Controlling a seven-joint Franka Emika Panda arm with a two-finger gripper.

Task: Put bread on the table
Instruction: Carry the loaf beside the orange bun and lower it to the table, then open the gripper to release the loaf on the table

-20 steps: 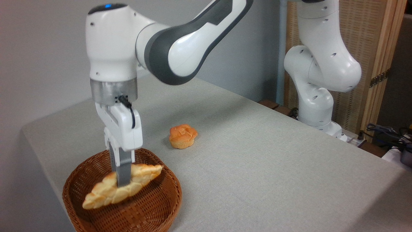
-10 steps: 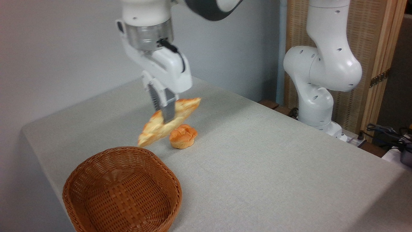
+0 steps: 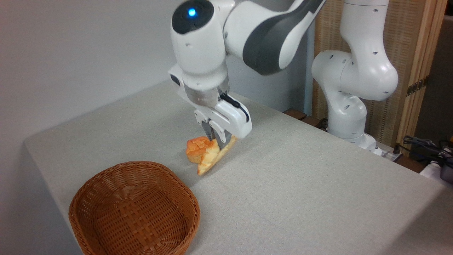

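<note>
Before you lies one worktop (image 3: 300,191) under plain grey-beige cloth, its near and right edges cut off by the frame. One white-and-grey arm (image 3: 269,32) reaches in from the upper right, a blue light glowing on its wrist housing; the top of its column runs out of view. One brown wicker basket (image 3: 134,209) sits at the lower left, its front rim clipped at the bottom edge, nothing inside it. One gripper (image 3: 220,144) points down over the middle of the worktop, its jaws clamped on one braided bread (image 3: 211,158). You see the loaf tilted, its lower pointed end down at the cloth, though you cannot tell whether it touches; its upper end is hidden behind the gripper's body. One small orange bun (image 3: 195,147) stands just behind and to the left of the loaf, partly covered by it, too close for you to judge whether they touch. No brand, label or writing can be read anywhere. At the far right, cables and equipment are blurred and cut off.
</note>
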